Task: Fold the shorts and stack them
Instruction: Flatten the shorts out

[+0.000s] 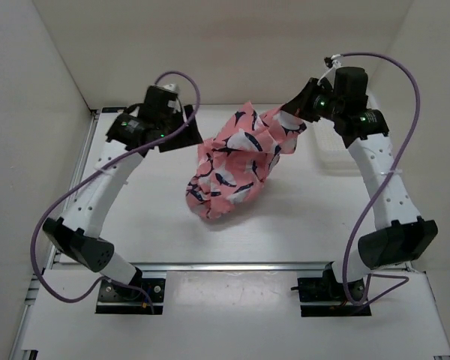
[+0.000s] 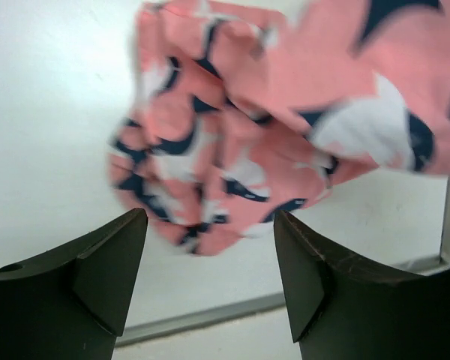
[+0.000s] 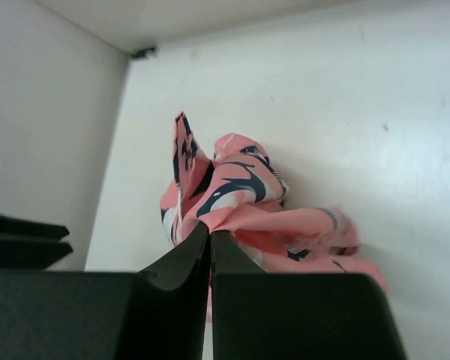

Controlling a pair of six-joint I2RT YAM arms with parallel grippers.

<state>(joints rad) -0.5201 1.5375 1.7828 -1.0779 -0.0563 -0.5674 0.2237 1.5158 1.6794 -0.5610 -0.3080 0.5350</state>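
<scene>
One crumpled shorts (image 1: 232, 169), pinched in right end effector (image 3: 210, 235), left end effector (image 2: 210, 219) wide apart, empty

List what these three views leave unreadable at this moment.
Top external: the shorts are bunched, so waistband and leg openings cannot be told apart.
Left wrist: the shorts are blurred and cut off by the top and right edges.
Right wrist: the right gripper's own fingers hide the cloth edge it pinches.
Top external: the white basket sits partly behind the right arm, too pale to read.

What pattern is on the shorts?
The shorts are salmon-pink, printed with dark navy and white fish shapes; this shows best in the top external view.
</scene>
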